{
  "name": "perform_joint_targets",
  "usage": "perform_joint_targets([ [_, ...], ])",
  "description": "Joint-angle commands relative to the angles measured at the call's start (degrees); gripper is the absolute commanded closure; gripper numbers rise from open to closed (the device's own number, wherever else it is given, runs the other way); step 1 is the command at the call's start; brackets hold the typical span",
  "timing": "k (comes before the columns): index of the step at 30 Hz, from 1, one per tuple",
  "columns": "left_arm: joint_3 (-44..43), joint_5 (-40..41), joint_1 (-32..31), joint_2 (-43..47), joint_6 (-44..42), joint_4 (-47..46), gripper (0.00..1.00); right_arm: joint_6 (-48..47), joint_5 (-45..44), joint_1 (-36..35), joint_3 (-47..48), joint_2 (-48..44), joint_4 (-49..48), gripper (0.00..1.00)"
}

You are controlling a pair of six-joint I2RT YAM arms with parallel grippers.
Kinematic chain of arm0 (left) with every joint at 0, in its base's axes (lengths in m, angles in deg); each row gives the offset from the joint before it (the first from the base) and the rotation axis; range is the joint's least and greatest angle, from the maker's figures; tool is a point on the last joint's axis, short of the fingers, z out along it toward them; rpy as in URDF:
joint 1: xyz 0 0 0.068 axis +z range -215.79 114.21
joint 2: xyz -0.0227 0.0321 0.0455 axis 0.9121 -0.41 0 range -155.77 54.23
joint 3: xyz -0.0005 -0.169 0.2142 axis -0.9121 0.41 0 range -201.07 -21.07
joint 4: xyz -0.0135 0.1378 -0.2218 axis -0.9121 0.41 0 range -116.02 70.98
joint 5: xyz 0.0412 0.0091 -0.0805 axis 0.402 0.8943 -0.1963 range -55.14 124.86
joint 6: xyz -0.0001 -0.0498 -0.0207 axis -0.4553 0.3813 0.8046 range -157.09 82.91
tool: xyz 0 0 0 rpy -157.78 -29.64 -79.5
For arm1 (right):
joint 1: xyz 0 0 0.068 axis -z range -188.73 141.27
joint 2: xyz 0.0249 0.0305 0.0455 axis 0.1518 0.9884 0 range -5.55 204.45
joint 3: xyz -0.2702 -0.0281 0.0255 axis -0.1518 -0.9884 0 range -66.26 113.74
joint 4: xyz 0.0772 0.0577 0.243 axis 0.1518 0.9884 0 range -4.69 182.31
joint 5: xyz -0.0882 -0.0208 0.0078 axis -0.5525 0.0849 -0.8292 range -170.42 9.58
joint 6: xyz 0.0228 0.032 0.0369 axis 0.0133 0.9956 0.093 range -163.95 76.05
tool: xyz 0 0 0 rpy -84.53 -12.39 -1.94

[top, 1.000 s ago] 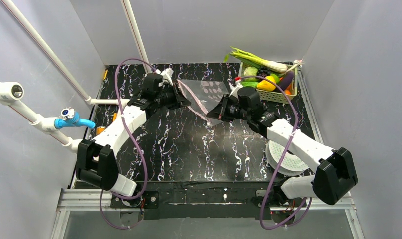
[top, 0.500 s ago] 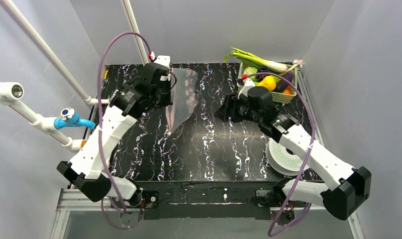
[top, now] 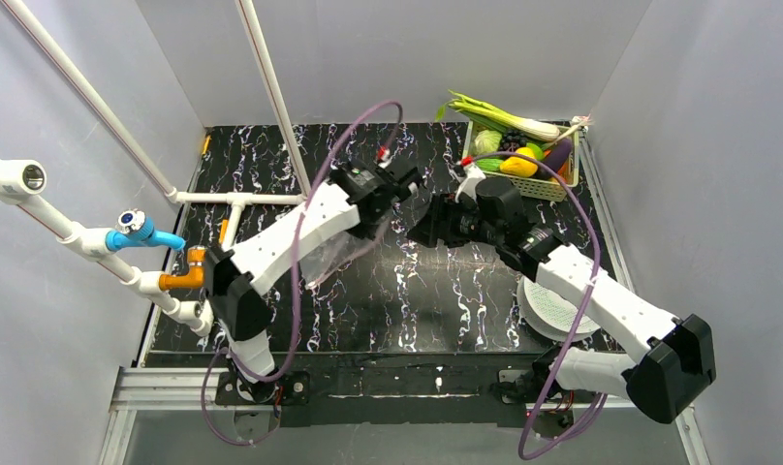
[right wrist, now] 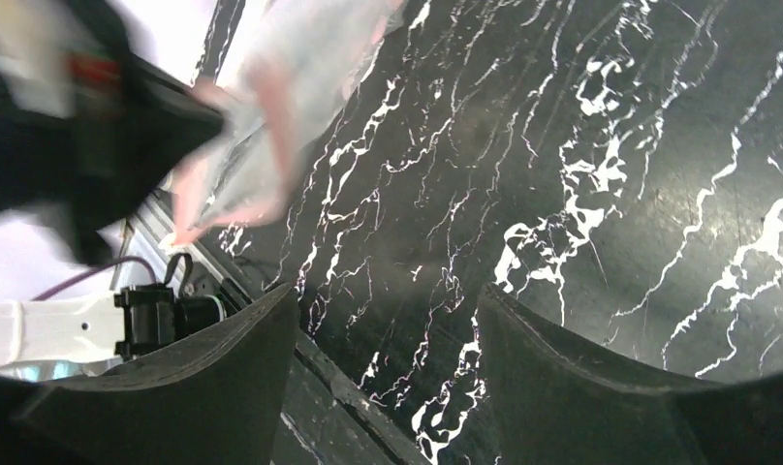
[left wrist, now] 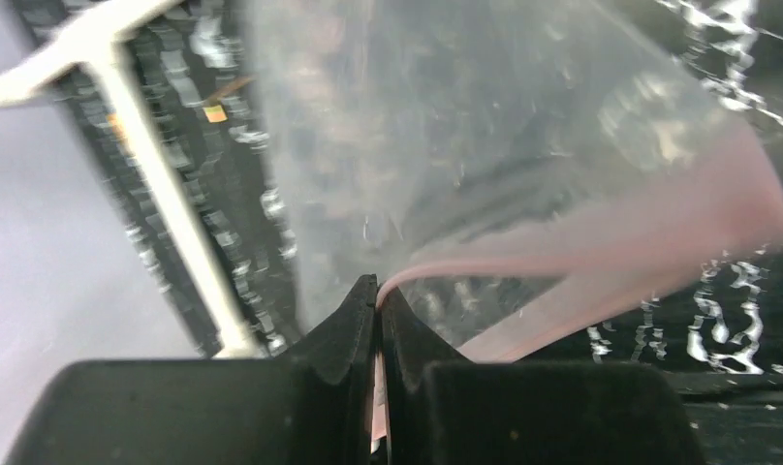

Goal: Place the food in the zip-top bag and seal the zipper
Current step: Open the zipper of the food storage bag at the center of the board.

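While the left end effector clamps the zipper of the zip-top bag, the right end effector gapes empty — next, probably taking hold of the bag again.

A leek lies across the pale basket on the marbled table.

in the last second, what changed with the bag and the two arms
The right gripper let go of the zip-top bag and is open. The left gripper, shut on the zipper, carried the bag left, then back toward the middle. The food stayed in the mesh basket.
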Motion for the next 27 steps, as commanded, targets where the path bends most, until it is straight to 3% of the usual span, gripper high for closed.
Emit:
perform_joint_targets([
  [1,8.4,-17.7,1.0,-0.3,-3.4,-14.8,1.00,4.7,-3.5,2.3,-4.7,-5.6,-2.9,0.25],
  [4,10.8,-27.4,2.8,0.3,-6.0,-23.9,1.00,11.9,-0.6,5.2,-10.8,-8.1,-7.6,0.25],
  [9,18.9,-40.2,7.4,4.5,-3.8,-32.6,1.00,15.4,2.3,3.5,-8.0,-1.7,-10.6,0.24],
  [12,21.4,-39.7,7.4,6.3,-3.7,-34.3,1.00,17.8,-6.5,-2.1,-7.8,1.9,-15.7,0.22],
  [16,23.0,-40.9,7.4,7.4,-2.8,-35.6,1.00,18.4,-9.8,-5.7,-4.8,7.8,-16.2,0.27],
  [20,23.4,-40.7,7.4,8.0,-2.8,-35.9,1.00,19.2,-8.9,-6.1,-4.0,10.2,-16.3,0.48],
  [21,23.5,-40.2,7.4,8.1,-3.0,-35.9,1.00,18.9,-8.5,-6.1,-3.9,10.6,-16.7,0.62],
  [23,23.7,-39.2,7.4,8.0,-3.7,-35.9,1.00,17.8,-7.1,-6.0,-3.5,10.9,-16.8,0.99],
  [27,23.7,-36.2,7.4,8.0,-5.3,-35.4,1.00,18.9,-4.4,-6.1,-4.9,9.1,-20.2,0.99],
])
